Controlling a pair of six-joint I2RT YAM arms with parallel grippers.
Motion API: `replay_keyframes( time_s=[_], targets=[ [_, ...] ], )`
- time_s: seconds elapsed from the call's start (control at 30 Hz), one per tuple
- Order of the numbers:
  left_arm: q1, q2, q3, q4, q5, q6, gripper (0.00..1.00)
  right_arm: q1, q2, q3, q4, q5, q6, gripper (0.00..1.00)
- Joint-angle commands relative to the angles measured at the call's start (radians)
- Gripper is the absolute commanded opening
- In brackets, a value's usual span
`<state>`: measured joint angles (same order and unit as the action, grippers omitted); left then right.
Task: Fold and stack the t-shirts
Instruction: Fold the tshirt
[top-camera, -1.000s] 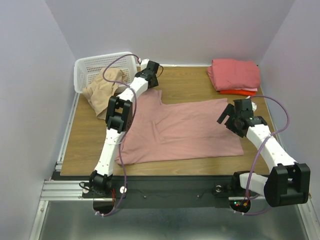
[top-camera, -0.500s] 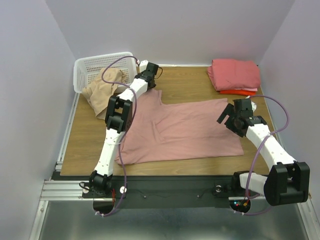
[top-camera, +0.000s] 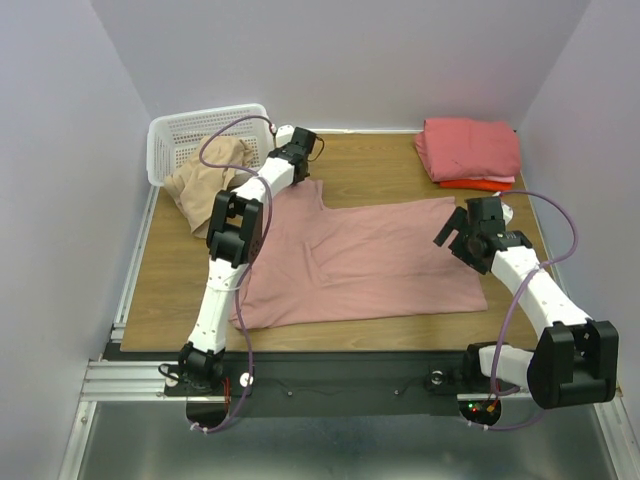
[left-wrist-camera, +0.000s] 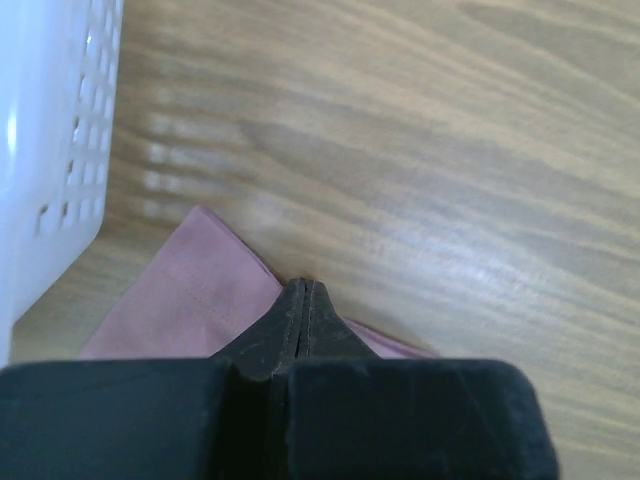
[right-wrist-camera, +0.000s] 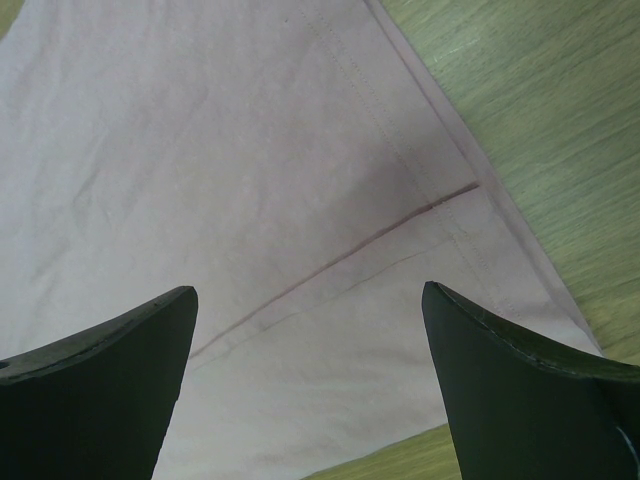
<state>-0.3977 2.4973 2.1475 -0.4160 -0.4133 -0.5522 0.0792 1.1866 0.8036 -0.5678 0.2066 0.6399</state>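
A dusty-pink t-shirt (top-camera: 370, 265) lies spread flat across the middle of the table. At the shirt's far left corner (left-wrist-camera: 200, 290) my left gripper (top-camera: 303, 143) (left-wrist-camera: 303, 285) is down with its jaws shut, the cloth edge running under the tips. My right gripper (top-camera: 455, 240) (right-wrist-camera: 308, 288) hovers open over the shirt's right edge (right-wrist-camera: 250, 150), where a seam and hem show, and nothing is between its fingers. A beige t-shirt (top-camera: 205, 185) lies crumpled, spilling from the basket. A folded salmon-pink t-shirt (top-camera: 470, 148) rests on an orange-red one (top-camera: 475, 184) at the far right.
The white lattice basket (top-camera: 190, 130) (left-wrist-camera: 50, 150) stands at the far left corner, close beside my left gripper. Purple walls close in the table on three sides. Bare wood (top-camera: 370, 165) shows between the basket and the folded stack.
My left gripper has closed its jaws at the pink shirt's far corner and shifted slightly left. The right arm and the shirts have stayed put.
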Motion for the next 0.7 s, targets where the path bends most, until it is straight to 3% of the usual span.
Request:
replay_keyframes(
  time_s=[0.0,0.13,0.2,0.23,0.3,0.37,0.67],
  targets=[
    [-0.003,-0.1,0.001,-0.09,0.001,0.008,0.0,-0.002,0.008,0.048,0.042,0.02,0.014,1.0],
    [-0.001,-0.126,0.046,-0.112,-0.005,0.005,0.02,-0.004,0.015,0.048,0.043,0.011,0.014,1.0],
    [-0.001,-0.138,0.049,-0.11,-0.004,0.008,0.22,-0.002,0.015,0.043,0.043,0.011,0.015,1.0],
    [-0.001,-0.144,0.049,-0.109,0.001,0.009,0.38,-0.002,0.013,0.04,0.045,0.011,0.014,1.0],
    [-0.001,-0.144,0.046,-0.109,0.002,0.008,0.57,-0.002,0.011,0.036,0.045,0.008,0.011,1.0],
    [-0.001,-0.138,0.045,-0.109,0.008,0.008,0.69,-0.004,0.015,0.032,0.045,0.008,0.007,1.0],
    [-0.001,-0.112,0.014,-0.116,0.007,-0.008,0.72,-0.002,0.031,0.025,0.046,0.014,0.001,1.0]
  ],
)
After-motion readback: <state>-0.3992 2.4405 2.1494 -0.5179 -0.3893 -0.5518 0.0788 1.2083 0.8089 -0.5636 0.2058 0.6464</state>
